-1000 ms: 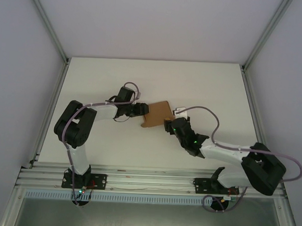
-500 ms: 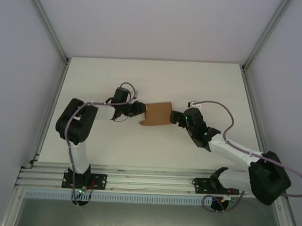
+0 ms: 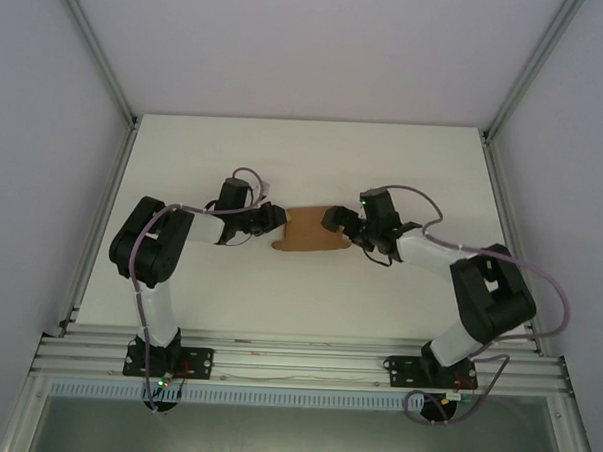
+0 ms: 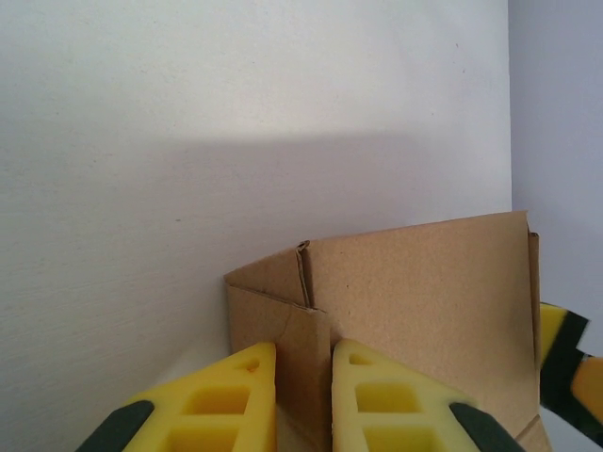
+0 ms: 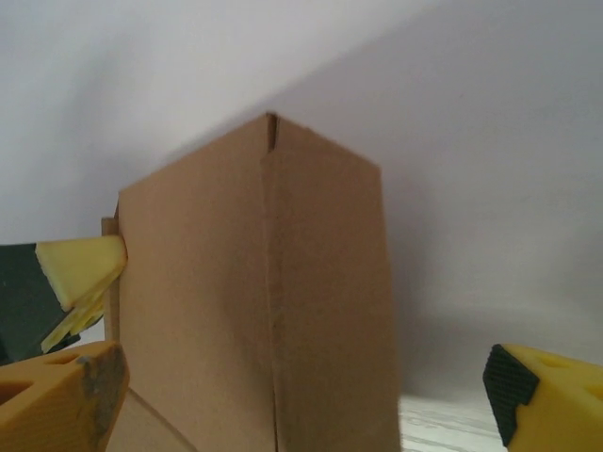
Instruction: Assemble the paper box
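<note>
White surface [image 3: 305, 156], centre: plain brown cardboard paper box [image 3: 309, 232], partly folded. Left gripper [image 3: 279, 220] at box's 9 o'clock, clamped on its edge. Right gripper [image 3: 334, 220] at 3 o'clock, fingers apart, box between them.

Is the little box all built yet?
Not yet. Done: the cardboard box is partly folded up, with creased walls standing. In hand: the left fingers pinch one wall, and the right fingers sit open around it. Left: closing it up; it seems not shut yet.
</note>
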`<act>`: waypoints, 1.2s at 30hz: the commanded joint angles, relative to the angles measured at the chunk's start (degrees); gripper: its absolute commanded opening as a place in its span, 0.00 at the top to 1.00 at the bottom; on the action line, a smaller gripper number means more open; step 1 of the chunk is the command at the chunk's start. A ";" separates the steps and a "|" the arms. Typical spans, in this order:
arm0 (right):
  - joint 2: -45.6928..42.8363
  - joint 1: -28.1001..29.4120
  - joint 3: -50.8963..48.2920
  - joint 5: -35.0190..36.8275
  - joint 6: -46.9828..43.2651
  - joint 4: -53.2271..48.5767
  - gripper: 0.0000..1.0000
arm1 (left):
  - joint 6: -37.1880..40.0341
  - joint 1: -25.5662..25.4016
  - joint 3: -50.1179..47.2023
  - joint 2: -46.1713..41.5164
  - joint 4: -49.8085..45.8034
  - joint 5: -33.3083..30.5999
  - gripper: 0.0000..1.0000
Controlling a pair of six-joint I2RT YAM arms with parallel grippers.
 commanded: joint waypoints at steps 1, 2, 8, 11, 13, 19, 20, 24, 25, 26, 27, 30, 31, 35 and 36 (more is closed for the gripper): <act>2.66 -1.11 1.43 -8.74 4.06 5.81 0.06 | 1.22 0.77 -2.23 1.59 -1.83 -1.28 0.82; 3.59 -1.41 1.58 -10.36 5.01 7.32 0.06 | 1.10 0.86 -2.39 1.77 -1.42 -1.11 0.82; 7.82 -2.26 2.37 -18.07 8.44 14.48 0.21 | 1.65 1.21 -3.14 1.80 0.85 0.32 0.82; 8.16 -2.85 2.15 -19.78 10.34 17.82 0.29 | 2.23 1.29 -3.33 1.20 2.87 1.02 0.77; 8.06 -3.16 2.18 -20.30 10.77 18.44 0.36 | 2.58 1.28 -3.24 0.86 4.57 1.69 0.74; 6.91 -3.39 3.05 -20.76 11.17 15.46 0.57 | 4.90 1.19 -1.50 -3.04 6.58 2.92 0.56; 6.68 -3.48 3.36 -20.68 11.13 14.55 0.59 | 5.71 1.17 -1.09 -4.06 6.43 2.66 0.50; 4.91 -3.85 3.57 -19.45 12.79 11.39 0.57 | 14.11 1.03 2.24 -9.80 -0.22 0.73 0.00; 4.40 -4.06 3.75 -19.12 13.95 10.14 0.56 | 18.38 0.74 3.14 -11.53 -3.11 0.13 0.00; 3.75 -4.43 4.22 -18.75 15.36 8.30 0.56 | 23.95 0.16 3.95 -13.53 -6.18 -0.82 0.00; 3.22 -4.81 4.42 -18.57 16.29 6.77 0.57 | 28.99 -0.52 4.22 -15.42 -8.24 -2.37 0.00; 2.38 -6.07 7.03 -17.51 20.60 -2.75 0.58 | 46.79 -4.09 4.52 -21.16 -14.39 -4.90 0.00; 2.59 -6.51 8.16 -18.97 21.16 -5.34 0.58 | 52.61 -5.61 5.02 -22.78 -17.73 -5.56 0.00; 2.09 -7.47 9.63 -23.40 25.91 -9.90 0.49 | 75.90 -10.74 8.33 -26.89 -35.49 -5.99 0.00; 2.09 -7.70 9.71 -24.61 27.54 -10.03 0.52 | 80.77 -11.72 8.47 -27.16 -38.70 -6.49 0.00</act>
